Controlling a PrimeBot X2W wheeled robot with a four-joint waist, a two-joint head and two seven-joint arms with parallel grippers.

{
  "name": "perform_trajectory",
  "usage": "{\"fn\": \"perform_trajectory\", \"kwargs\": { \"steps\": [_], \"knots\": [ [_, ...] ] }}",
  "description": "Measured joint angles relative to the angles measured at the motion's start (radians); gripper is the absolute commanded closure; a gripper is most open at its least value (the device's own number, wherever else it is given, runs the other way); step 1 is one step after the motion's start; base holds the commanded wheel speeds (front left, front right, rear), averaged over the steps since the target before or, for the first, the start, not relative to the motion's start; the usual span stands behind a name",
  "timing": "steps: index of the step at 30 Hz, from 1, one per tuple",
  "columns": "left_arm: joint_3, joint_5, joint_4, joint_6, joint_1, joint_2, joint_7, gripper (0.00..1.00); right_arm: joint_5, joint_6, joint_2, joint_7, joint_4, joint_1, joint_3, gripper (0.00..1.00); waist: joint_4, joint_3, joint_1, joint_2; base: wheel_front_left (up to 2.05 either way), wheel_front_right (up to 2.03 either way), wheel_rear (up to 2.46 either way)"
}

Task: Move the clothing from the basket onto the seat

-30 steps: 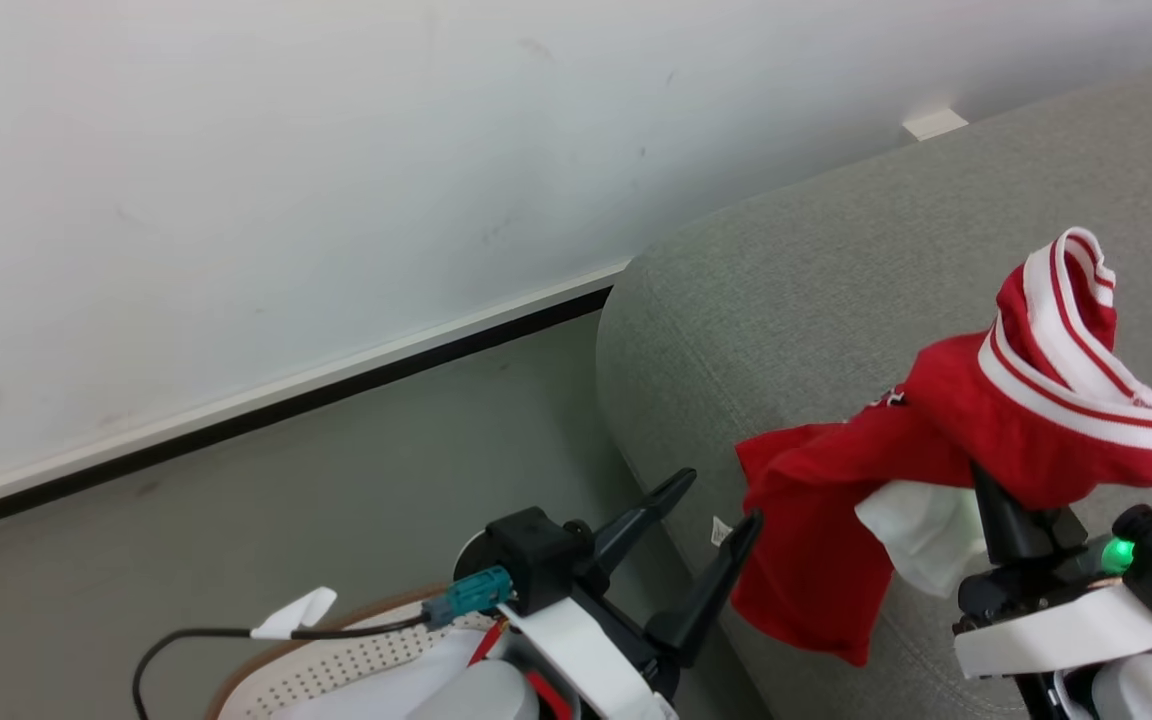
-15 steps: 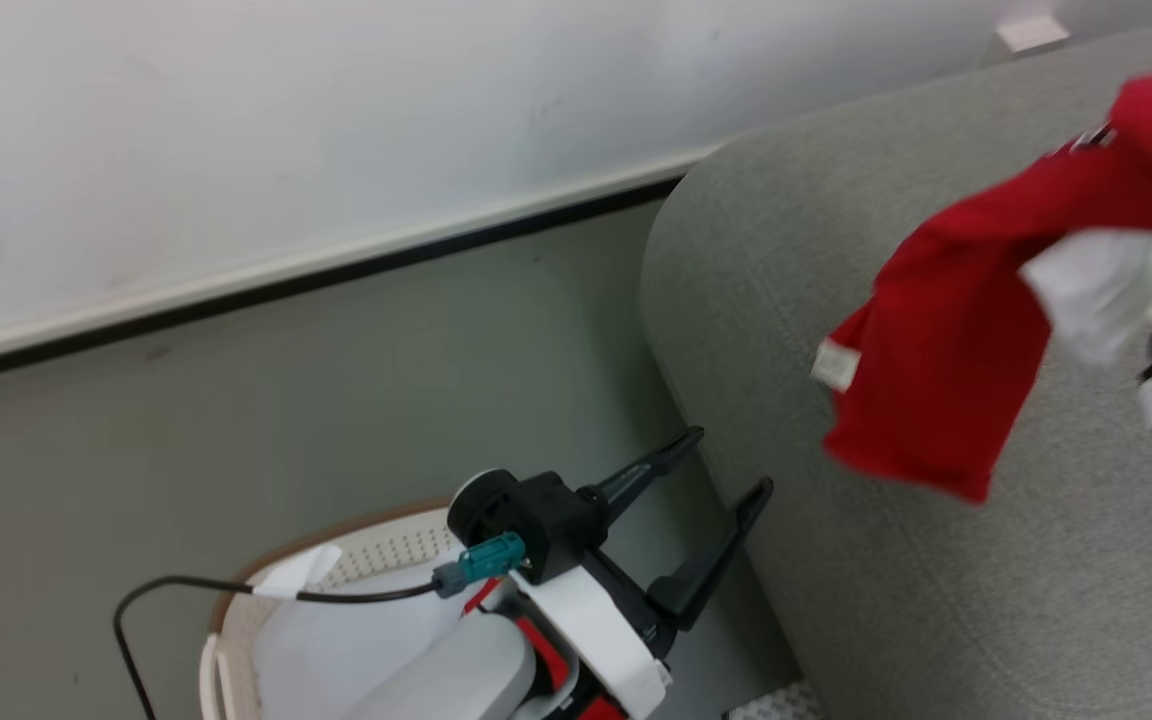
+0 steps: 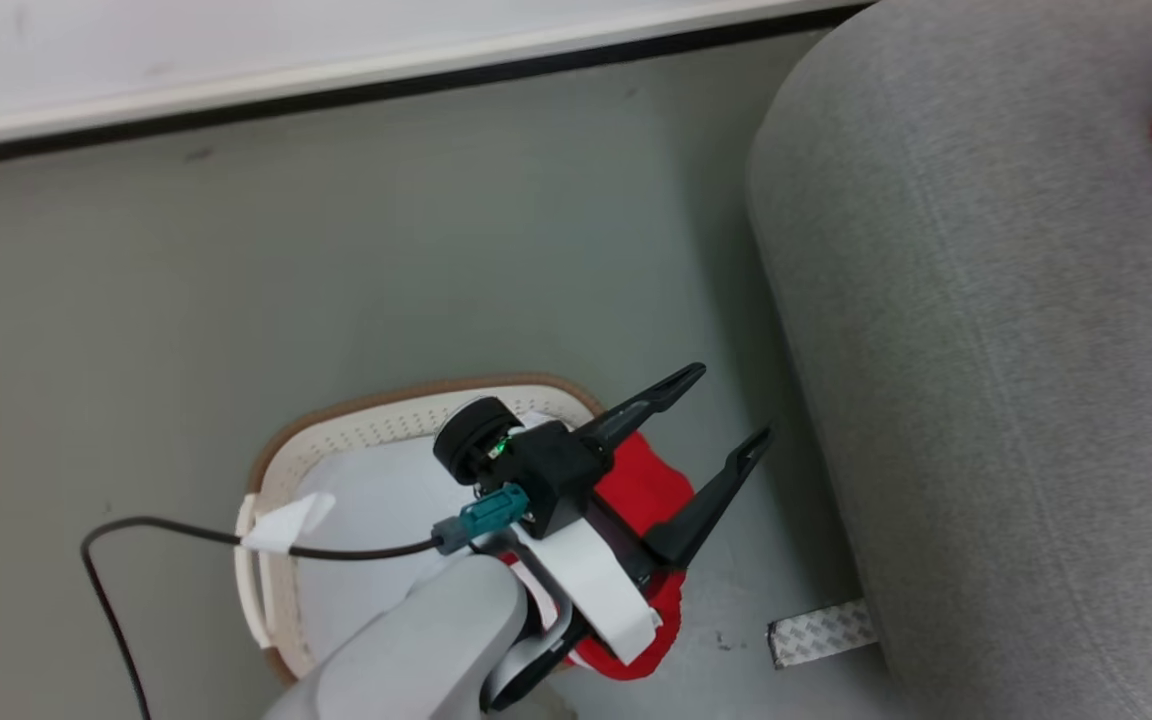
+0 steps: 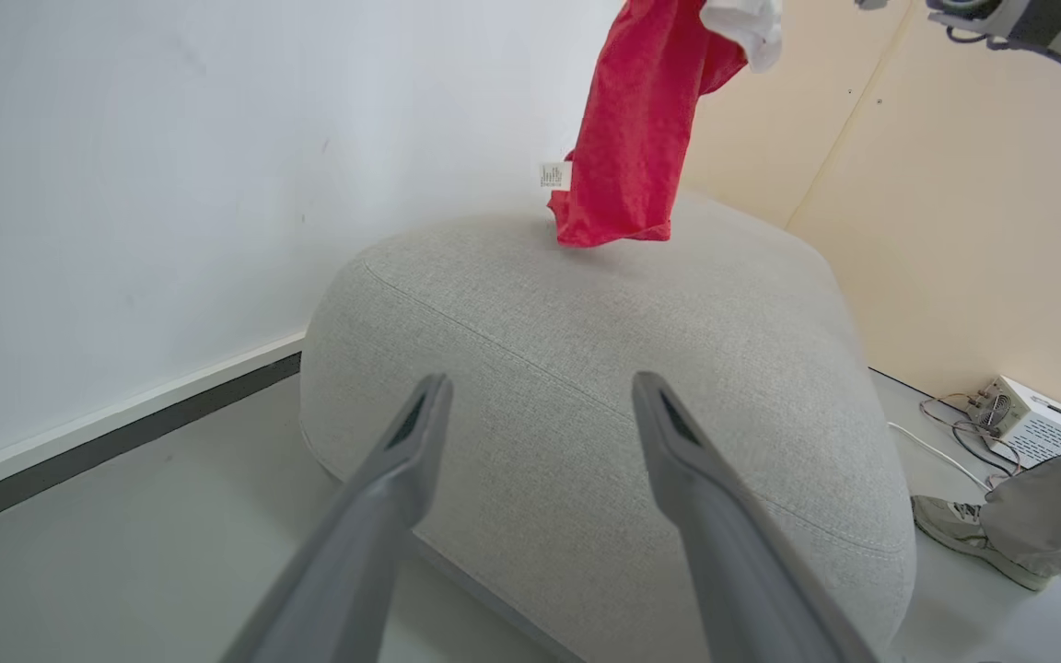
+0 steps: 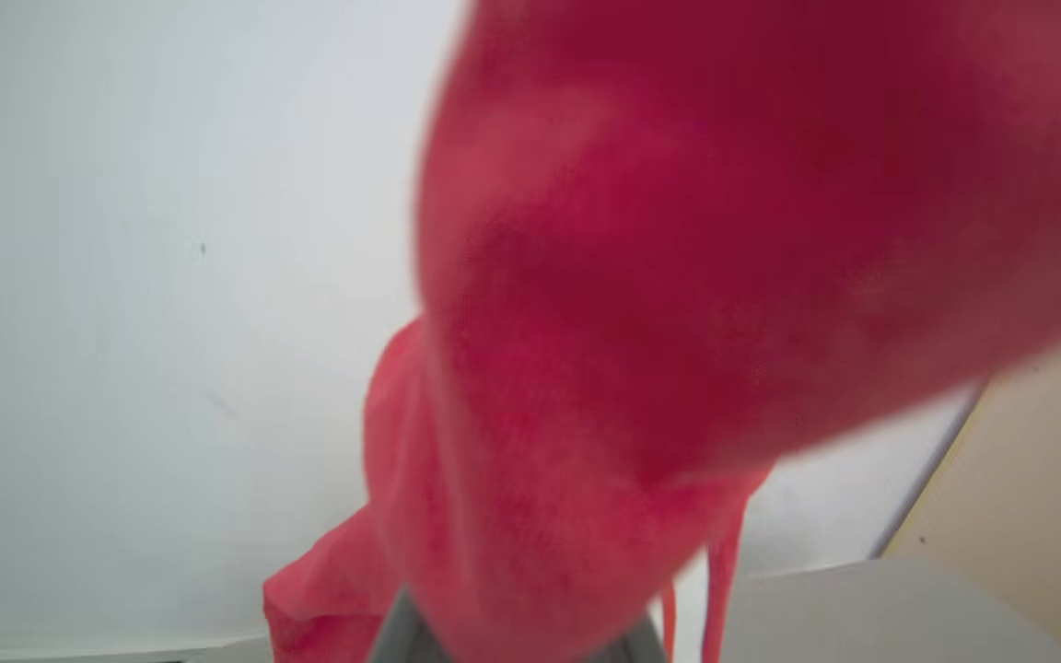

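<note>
Right jaws clamped on a red garment (image 4: 632, 138) hanging limp over the seat (image 4: 604, 387); left jaws apart above the basket (image 3: 366, 425), which holds more clothing (image 3: 648, 487). Judged light and soft: pinch a bunched fold.

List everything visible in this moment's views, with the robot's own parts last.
seat: one, grey, against the white wall
basket: one, cream with a tan rim, on the floor left of the seat
held garment: one, red with a white tag, hanging above the seat
basket garment: one, red, at the basket's right end, partly hidden by the left arm
tape strip: one, silvery, on the floor by the seat
box: one, white, with cables, on the floor beyond the seat
person's shoe: one, pale, beside the seat
left gripper: one, dark, open and empty, between basket and seat
right gripper: one, shut on the held garment
</note>
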Motion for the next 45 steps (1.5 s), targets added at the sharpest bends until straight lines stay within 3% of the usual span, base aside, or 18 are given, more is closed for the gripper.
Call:
{"fn": "perform_trajectory", "kwargs": {
  "steps": [13, 16, 18, 19, 20, 31, 39, 45],
  "knots": [
    [-0.011, 0.015, -0.008, 0.0, -0.072, 0.005, 0.0, 0.0, -0.019, 0.0, 0.018, 0.119, 0.402, -0.002, 0.094, 0.97, 0.082, 0.129, -0.0001, 0.0, 0.0, 0.0, 0.0],
    [-0.006, 0.016, -0.006, 0.0, -0.077, 0.008, 0.0, 0.0, -0.003, 0.0, 0.032, 0.154, 0.457, 0.017, 0.114, 0.8, 0.098, 0.144, -0.0001, 0.0, 0.0, 0.0, 0.0],
    [-0.002, 0.016, -0.003, 0.0, -0.075, 0.011, 0.0, 0.0, 0.008, 0.0, 0.049, 0.163, 0.477, 0.024, 0.123, 0.62, 0.101, 0.141, -0.0001, 0.0, 0.0, 0.0, 0.0],
    [0.001, 0.016, -0.001, 0.0, -0.073, 0.012, 0.0, 0.0, 0.013, 0.0, 0.05, 0.164, 0.481, 0.024, 0.128, 0.23, 0.1, 0.135, -0.0001, 0.0, 0.0, 0.0, 0.0],
    [0.003, 0.016, 0.001, 0.0, -0.069, 0.012, 0.0, 0.0, 0.015, 0.0, 0.048, 0.165, 0.486, 0.025, 0.134, 0.0, 0.099, 0.129, -0.0002, -0.0001, 0.0, 0.0, 0.0],
    [0.028, -0.004, 0.021, 0.0, 0.005, -0.003, 0.0, 0.0, 0.039, 0.0, 0.047, 0.235, 0.462, 0.072, 0.262, 0.0, 0.075, -0.015, -0.0003, -0.0001, 0.0, 0.0, 0.0],
    [0.088, -0.018, 0.029, 0.0, 0.112, -0.013, 0.0, 0.0, 0.062, 0.0, -0.012, 0.262, 0.33, 0.13, 0.377, 0.0, 0.062, -0.188, -0.0004, 0.0, 0.0, 0.0, 0.0],
    [0.146, -0.019, 0.009, 0.008, 0.173, -0.02, 0.0, 0.0, 0.08, 0.0, -0.057, 0.213, 0.22, 0.174, 0.391, 0.0, 0.068, -0.304, -0.0005, 0.0, 0.0, 0.0, 0.0]
  ]
}}
